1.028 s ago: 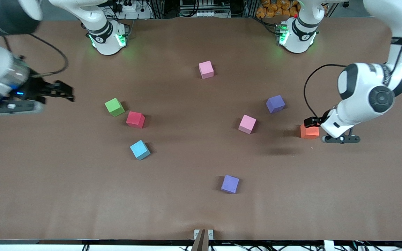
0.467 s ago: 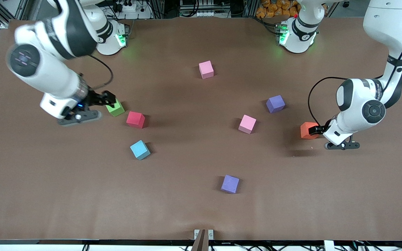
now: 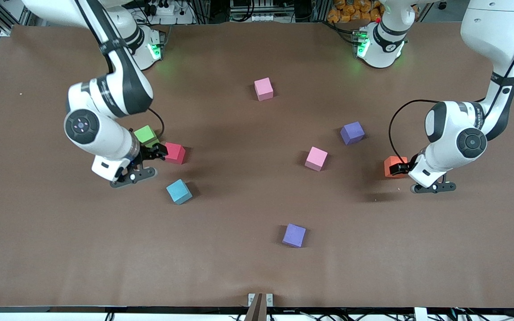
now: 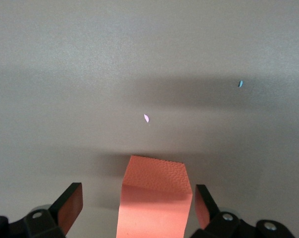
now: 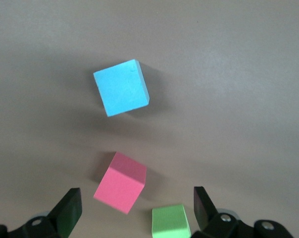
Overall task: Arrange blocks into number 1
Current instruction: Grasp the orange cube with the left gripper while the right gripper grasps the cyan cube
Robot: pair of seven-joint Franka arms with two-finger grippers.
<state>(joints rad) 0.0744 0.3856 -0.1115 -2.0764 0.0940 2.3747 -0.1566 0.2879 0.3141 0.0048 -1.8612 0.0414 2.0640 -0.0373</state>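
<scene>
Swinging in from the bench's edge, right gripper wide over red block; left gripper wide, straddling orange block near its end. Grasps coming.

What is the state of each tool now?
Left tool: open, fingers either side of the orange block, not gripping.
Right tool: open, above the red block, holding nothing.

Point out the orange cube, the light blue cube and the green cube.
orange cube (image 4: pixel 152 203), left wrist view, near face.
light blue cube (image 5: pixel 121 87), right wrist view, top face.
green cube (image 3: pixel 145 133), front view, top face.
</scene>
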